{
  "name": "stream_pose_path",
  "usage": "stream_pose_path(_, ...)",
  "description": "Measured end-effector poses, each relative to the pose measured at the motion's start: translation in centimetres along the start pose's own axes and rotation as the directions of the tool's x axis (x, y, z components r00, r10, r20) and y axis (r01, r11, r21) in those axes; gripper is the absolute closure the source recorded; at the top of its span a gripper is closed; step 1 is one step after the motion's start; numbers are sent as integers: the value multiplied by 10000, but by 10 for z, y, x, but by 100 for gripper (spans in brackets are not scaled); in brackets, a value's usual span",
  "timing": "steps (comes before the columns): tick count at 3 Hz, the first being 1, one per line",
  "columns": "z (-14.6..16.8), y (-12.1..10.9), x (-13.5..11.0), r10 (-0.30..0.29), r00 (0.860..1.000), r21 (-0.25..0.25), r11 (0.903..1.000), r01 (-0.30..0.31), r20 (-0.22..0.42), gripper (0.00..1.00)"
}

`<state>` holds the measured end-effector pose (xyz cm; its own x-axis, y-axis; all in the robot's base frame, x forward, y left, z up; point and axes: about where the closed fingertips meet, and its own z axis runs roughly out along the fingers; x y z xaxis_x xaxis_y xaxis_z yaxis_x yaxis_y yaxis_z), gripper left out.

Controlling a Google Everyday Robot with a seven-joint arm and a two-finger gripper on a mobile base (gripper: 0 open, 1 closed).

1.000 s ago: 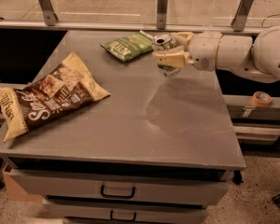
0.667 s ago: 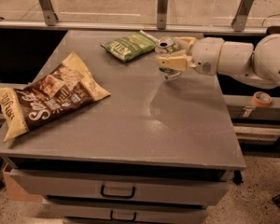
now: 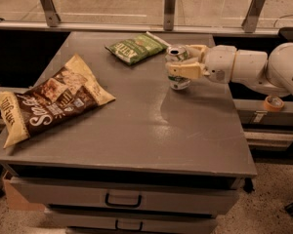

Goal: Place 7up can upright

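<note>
The 7up can (image 3: 177, 55), a small silver can with a green band, stands upright at the back right of the grey table (image 3: 136, 126). Its base appears to rest on the table top. My gripper (image 3: 181, 62) reaches in from the right, with cream fingers (image 3: 185, 71) opening around the can's body. The white arm (image 3: 254, 67) stretches off to the right edge of the view.
A green snack bag (image 3: 136, 47) lies at the back of the table, just left of the can. A large brown chip bag (image 3: 51, 99) lies on the left side. Metal railing posts stand behind the table. Drawers (image 3: 122, 199) sit below the front edge.
The gripper has carried the can a little to the right and down toward the table top. The two bags have not moved.
</note>
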<state>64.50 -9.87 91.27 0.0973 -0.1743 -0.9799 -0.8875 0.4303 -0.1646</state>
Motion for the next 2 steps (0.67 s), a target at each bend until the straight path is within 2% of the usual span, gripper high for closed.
stream_pose_path(1, -10, 2, 4, 26, 9999, -139, 9999, -25, 136, 4)
stream_pose_path(2, -17, 2, 6, 32, 9998, -43, 10000, -31, 193, 0)
